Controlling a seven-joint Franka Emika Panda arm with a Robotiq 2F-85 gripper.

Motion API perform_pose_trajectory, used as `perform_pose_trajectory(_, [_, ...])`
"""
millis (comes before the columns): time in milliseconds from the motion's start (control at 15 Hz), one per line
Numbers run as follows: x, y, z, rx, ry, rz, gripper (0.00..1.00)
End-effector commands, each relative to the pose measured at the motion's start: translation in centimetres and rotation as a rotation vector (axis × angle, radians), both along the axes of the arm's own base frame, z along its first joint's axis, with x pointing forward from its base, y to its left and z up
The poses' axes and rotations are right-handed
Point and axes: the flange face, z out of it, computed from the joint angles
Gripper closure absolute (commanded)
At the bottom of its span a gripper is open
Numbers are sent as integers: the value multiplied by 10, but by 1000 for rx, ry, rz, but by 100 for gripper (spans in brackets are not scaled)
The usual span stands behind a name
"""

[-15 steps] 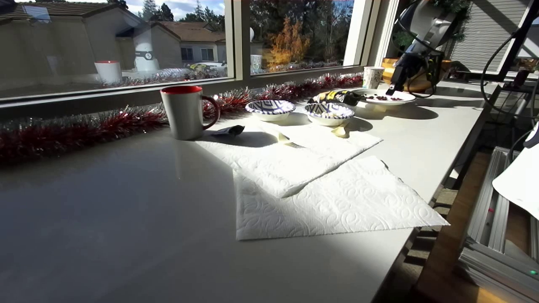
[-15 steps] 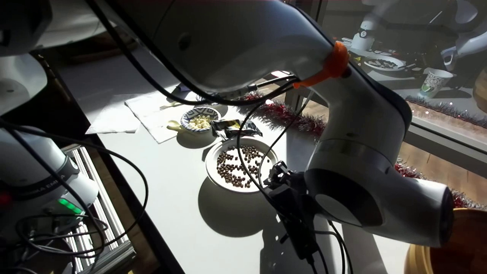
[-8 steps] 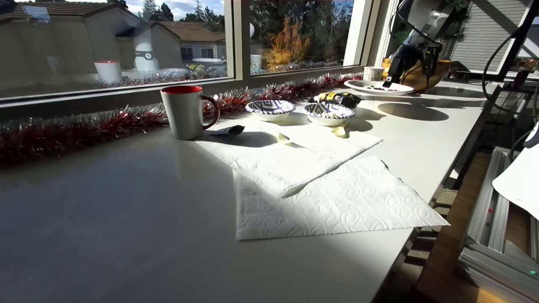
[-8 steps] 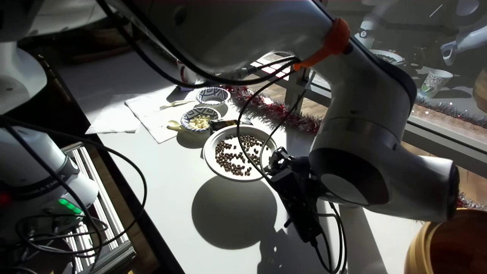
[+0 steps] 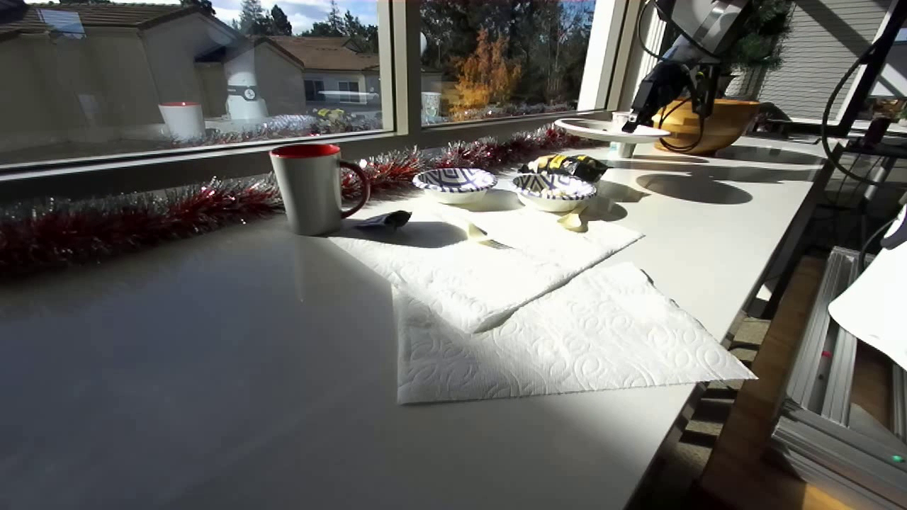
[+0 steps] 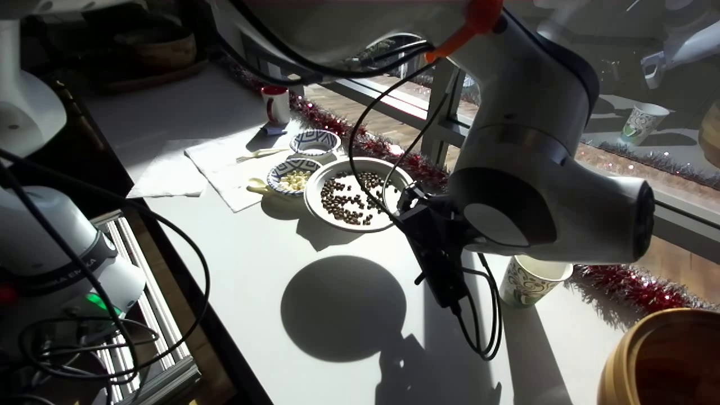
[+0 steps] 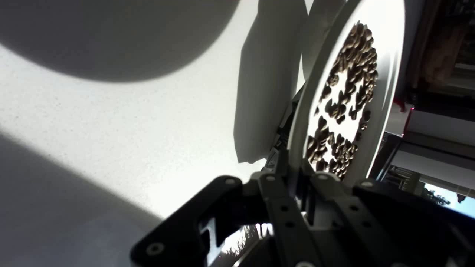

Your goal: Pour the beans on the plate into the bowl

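Observation:
The white plate (image 6: 311, 197) holds dark brown beans (image 6: 337, 211) spread over its middle. My gripper (image 6: 402, 197) is shut on the plate's rim and holds it well above the table, about level. In the wrist view the rim (image 7: 301, 118) runs between the fingertips (image 7: 282, 163), with the beans (image 7: 356, 63) beside them. The other exterior angle shows the plate (image 5: 584, 129) nearly edge-on, its beans hidden. A blue-patterned bowl (image 6: 315, 142) looks empty. A similar bowl (image 6: 295, 181) holds pale yellow pieces. A wooden bowl (image 6: 616, 365) stands at the right edge. I cannot tell which bowl is meant.
A paper cup (image 6: 534, 284) stands below the arm. A black-and-yellow packet (image 5: 563, 167) lies beside the patterned bowls. A red-and-white mug (image 5: 305, 191), paper towels (image 5: 553, 340) and a spoon (image 6: 257, 184) lie farther along. Tinsel (image 5: 142, 219) lines the window.
My gripper has raised the plate with the beans, and it has moved toward the window and patterned bowls. Its shadow has separated from it. The paper cup and mug have come into view from behind the arm.

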Motion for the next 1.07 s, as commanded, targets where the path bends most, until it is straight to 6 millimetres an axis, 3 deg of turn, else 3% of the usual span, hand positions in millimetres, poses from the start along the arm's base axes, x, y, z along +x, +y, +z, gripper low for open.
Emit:
perform_pose_trajectory(0, [13, 36, 7, -10, 0, -58, 99])
perform_pose_trajectory(400, [35, 98, 4, -39, -17, -60, 99])
perform_pose_trajectory(1000, [54, 164, 33, -114, -66, -42, 99])
